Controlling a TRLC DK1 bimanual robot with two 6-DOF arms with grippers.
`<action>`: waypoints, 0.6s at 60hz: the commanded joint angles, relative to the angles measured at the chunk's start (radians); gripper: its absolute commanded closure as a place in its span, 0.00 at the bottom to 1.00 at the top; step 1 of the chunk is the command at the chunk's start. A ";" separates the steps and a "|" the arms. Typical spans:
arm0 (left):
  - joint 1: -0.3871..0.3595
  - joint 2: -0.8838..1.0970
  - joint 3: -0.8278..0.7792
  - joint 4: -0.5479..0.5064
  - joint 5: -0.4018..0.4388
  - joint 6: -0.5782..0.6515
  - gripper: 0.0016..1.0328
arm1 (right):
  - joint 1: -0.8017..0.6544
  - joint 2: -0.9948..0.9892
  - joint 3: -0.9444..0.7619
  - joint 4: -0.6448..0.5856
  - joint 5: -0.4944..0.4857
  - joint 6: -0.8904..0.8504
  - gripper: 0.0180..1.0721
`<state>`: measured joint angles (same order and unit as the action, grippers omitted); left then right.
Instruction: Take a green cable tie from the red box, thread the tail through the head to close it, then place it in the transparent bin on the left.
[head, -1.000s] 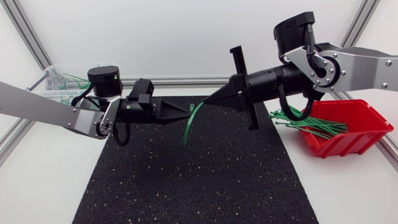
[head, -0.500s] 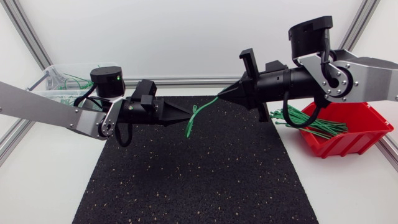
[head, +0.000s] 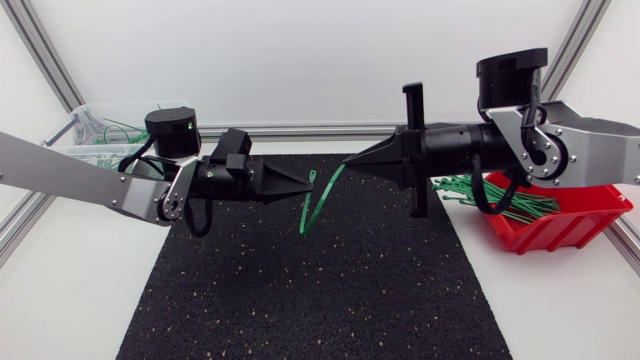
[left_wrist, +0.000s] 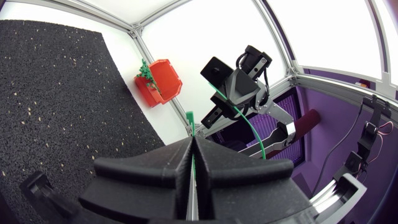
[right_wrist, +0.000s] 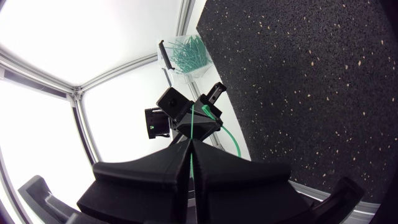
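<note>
Tie (head: 318, 196) clamped by L jaws and R jaws, both closed; gripped parts hidden.

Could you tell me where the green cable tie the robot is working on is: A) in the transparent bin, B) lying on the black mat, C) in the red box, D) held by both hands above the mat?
D: the left hand and right hand are each shut on the green cable tie, above the black mat.
</note>
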<state>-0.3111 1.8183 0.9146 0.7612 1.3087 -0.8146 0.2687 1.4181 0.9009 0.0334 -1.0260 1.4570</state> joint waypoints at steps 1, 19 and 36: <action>-0.005 -0.019 -0.017 0.020 0.008 -0.006 0.97 | 0.012 -0.002 -0.014 -0.021 -0.011 0.043 0.94; -0.002 -0.013 -0.017 0.020 0.008 0.000 0.97 | -0.002 0.012 0.023 -0.138 -0.017 0.049 0.94; 0.000 -0.008 -0.022 0.023 0.009 0.008 0.97 | -0.008 0.027 0.049 -0.142 -0.017 0.051 0.94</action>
<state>-0.3107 1.8183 0.9146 0.7616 1.3087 -0.8112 0.2668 1.4292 0.9298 -0.1081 -1.0363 1.4746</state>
